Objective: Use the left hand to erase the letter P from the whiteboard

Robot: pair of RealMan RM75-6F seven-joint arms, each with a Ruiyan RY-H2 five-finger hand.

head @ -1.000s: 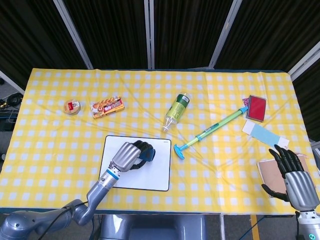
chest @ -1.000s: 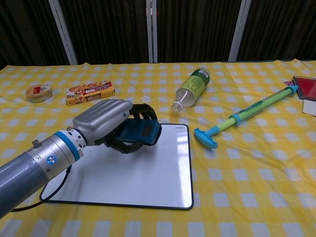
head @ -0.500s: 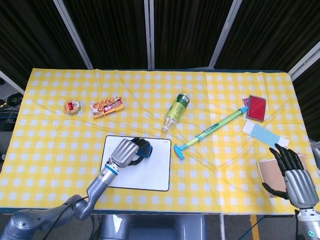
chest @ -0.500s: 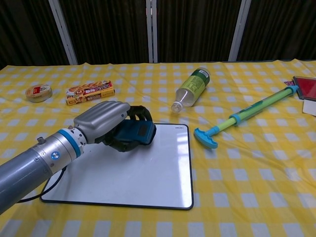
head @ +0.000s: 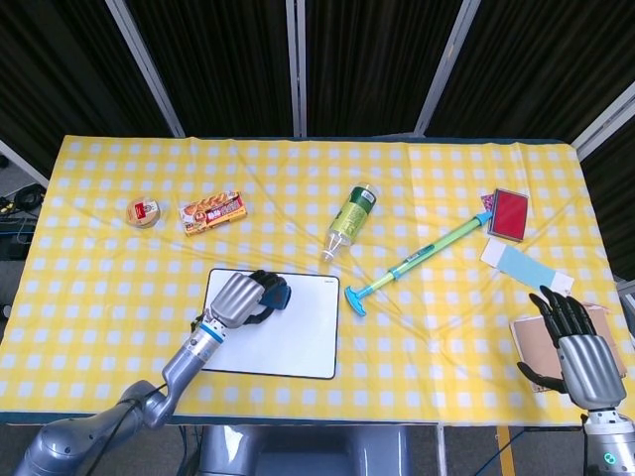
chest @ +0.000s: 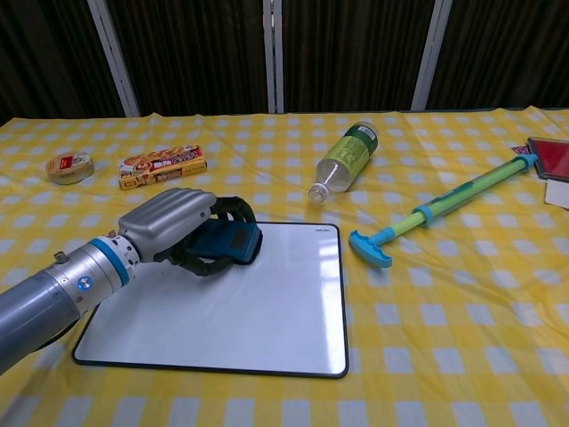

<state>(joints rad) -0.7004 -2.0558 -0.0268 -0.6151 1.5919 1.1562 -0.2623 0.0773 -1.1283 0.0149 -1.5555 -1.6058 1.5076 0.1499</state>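
The counter point(head: 99, 327) in front of me wears a yellow-and-white checked cloth, and the largest thing on it is the whiteboard point(chest: 258, 311), lying flat near my edge with its white face showing no lettering that I can make out in either view. My left hand point(chest: 173, 227) rests on the board near the middle of its far edge, fingers curled down around the blue eraser point(chest: 231, 242), which sits pressed flat on the white surface. To the right of the board, close beside it, a green and blue toy water pump point(head: 417, 261) lies at a slant, its curved blue handle nearest the board's top right corner. Beyond the board a clear plastic bottle with a green label point(chest: 345, 160) lies on its side. My right hand point(head: 577, 347) hangs at the counter's near right corner, fingers spread and holding nothing, above a brown cardboard-coloured pad point(head: 536, 342). Just beyond that lies a pale blue card point(head: 518, 264), and farther on a red box point(head: 510, 212). Far to the left sit an orange snack box point(chest: 163, 165) and, beside it, a small round tin point(chest: 69, 166).
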